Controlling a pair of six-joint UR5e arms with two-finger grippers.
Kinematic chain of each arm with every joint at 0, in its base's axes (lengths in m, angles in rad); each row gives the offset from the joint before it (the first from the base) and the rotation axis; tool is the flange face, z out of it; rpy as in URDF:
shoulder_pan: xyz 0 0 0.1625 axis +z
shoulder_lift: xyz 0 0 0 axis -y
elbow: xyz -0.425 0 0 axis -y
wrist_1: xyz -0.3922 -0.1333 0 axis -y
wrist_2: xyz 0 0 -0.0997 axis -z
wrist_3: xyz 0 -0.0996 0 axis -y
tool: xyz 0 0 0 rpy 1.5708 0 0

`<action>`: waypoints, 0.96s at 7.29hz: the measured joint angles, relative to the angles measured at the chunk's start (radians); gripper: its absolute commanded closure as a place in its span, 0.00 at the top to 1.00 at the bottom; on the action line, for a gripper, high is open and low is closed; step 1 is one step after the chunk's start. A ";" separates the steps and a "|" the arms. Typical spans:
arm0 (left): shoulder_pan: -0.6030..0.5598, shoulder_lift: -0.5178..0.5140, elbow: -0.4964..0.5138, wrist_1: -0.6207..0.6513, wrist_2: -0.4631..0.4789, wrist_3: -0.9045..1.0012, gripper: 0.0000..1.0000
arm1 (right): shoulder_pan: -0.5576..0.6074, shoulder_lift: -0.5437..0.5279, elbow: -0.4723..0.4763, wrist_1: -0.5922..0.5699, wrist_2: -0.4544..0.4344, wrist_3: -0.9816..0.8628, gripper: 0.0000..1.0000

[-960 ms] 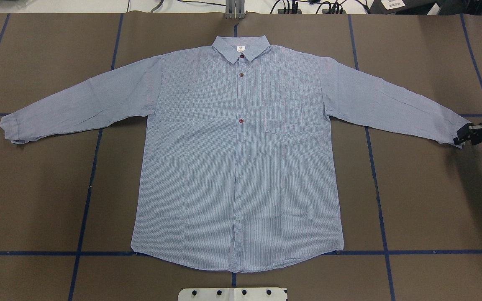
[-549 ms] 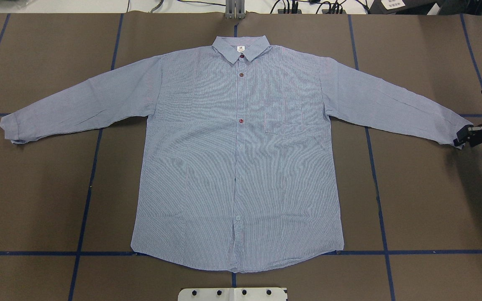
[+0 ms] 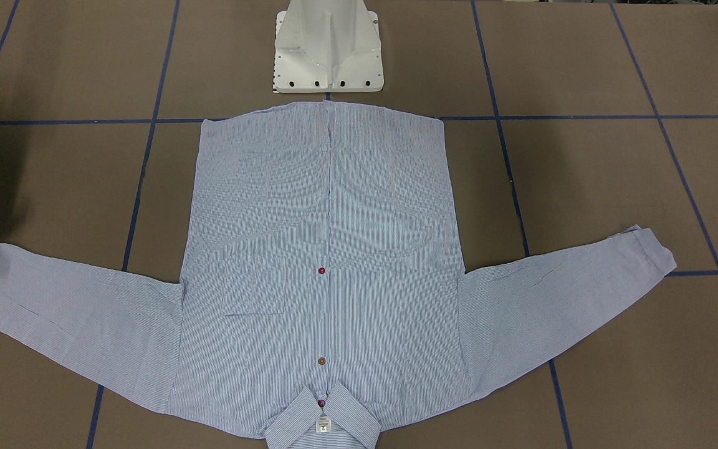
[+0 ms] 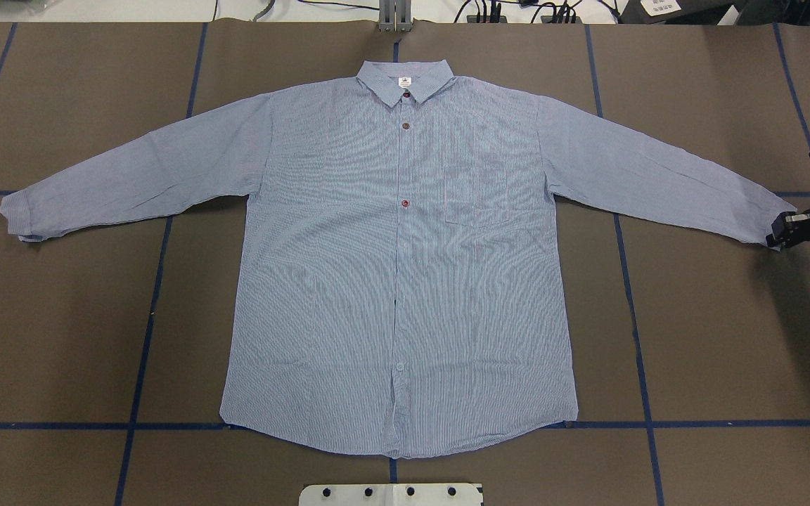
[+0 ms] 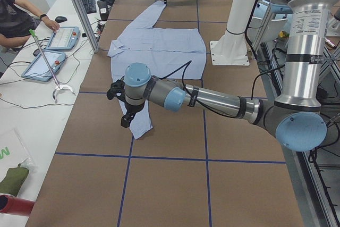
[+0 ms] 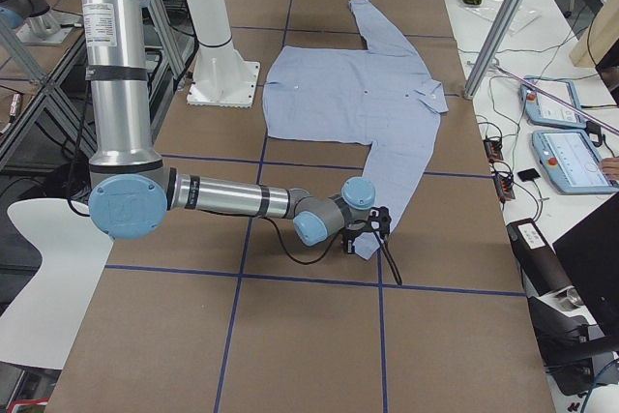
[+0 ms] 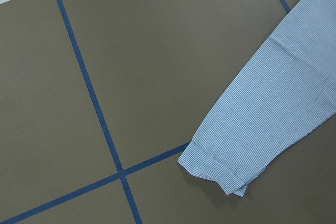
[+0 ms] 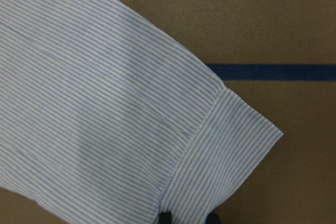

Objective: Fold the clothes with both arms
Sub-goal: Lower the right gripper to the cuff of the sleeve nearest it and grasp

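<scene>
One light blue striped shirt (image 4: 405, 281) lies flat, front up, sleeves spread, on the brown table (image 4: 714, 337). Two grippers: the right gripper (image 4: 785, 230) sits at the right cuff (image 8: 226, 150), the left gripper (image 5: 125, 120) hangs over the left cuff (image 7: 215, 166); the right's fingers are partly open, I cannot tell how far the left's are open

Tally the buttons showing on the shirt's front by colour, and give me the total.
Red buttons: 2
Brown buttons: 1
Pale blue buttons: 1
Total showing on the shirt: 4
</scene>
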 measured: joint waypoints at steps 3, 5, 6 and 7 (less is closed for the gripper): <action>0.000 -0.002 -0.001 0.000 0.000 0.000 1.00 | 0.009 0.003 0.008 -0.001 0.022 -0.001 0.11; 0.000 -0.004 -0.001 0.000 0.000 0.000 1.00 | 0.039 0.001 0.021 -0.001 0.053 -0.001 0.00; 0.000 -0.004 -0.001 0.000 0.000 0.000 1.00 | 0.063 -0.002 0.039 -0.001 0.071 -0.002 0.00; 0.000 -0.005 -0.001 0.000 0.000 0.000 1.00 | 0.088 -0.011 0.070 0.000 0.089 -0.002 0.00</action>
